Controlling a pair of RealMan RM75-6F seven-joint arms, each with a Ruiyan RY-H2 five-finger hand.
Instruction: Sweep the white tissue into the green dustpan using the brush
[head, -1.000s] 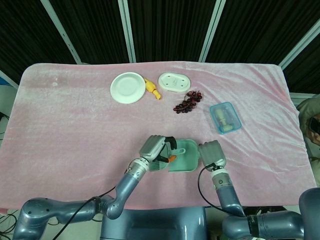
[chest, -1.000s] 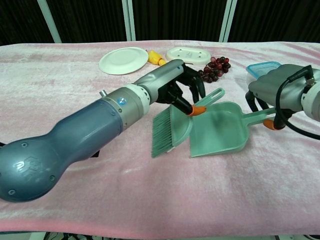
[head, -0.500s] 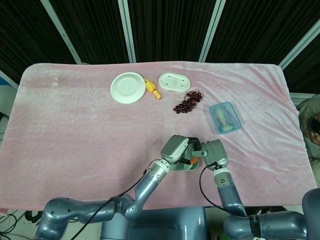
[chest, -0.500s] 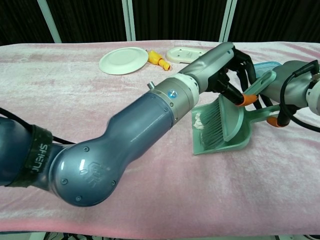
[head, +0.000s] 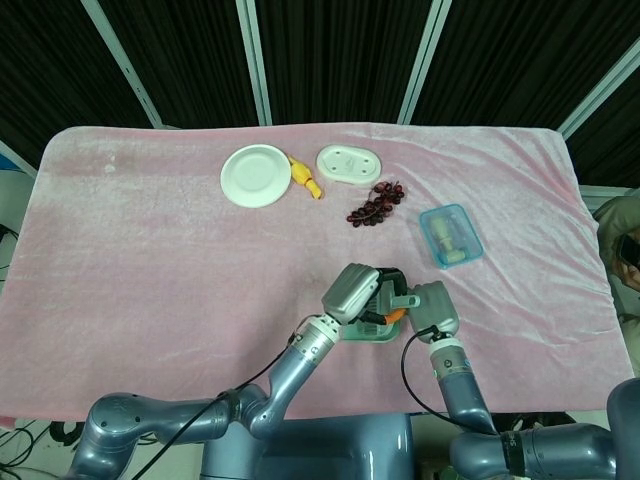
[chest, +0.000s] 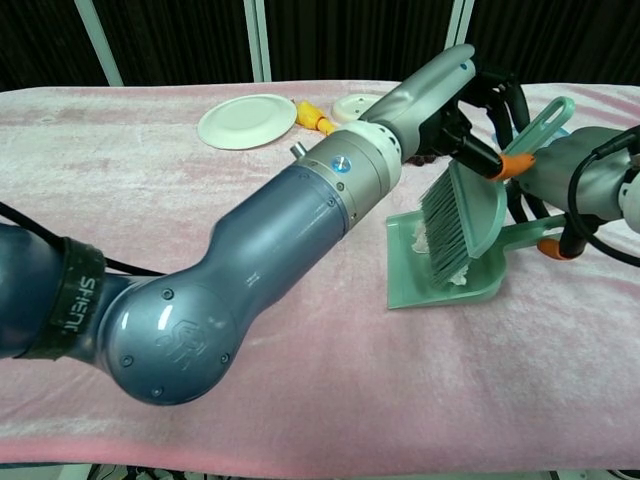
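Both hands meet near the table's front edge in the head view: the left hand (head: 352, 293) and right hand (head: 433, 306) cover most of the green dustpan (head: 372, 332). From the chest view, left fingers clamp the brush (chest: 462, 215), its bristles inside the dustpan beside the white tissue (chest: 420, 237). Right fingers seem wrapped around the dustpan's handle, though partly hidden.

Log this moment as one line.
left hand holds brush over dustpan | right hand holds handle | tissue inside
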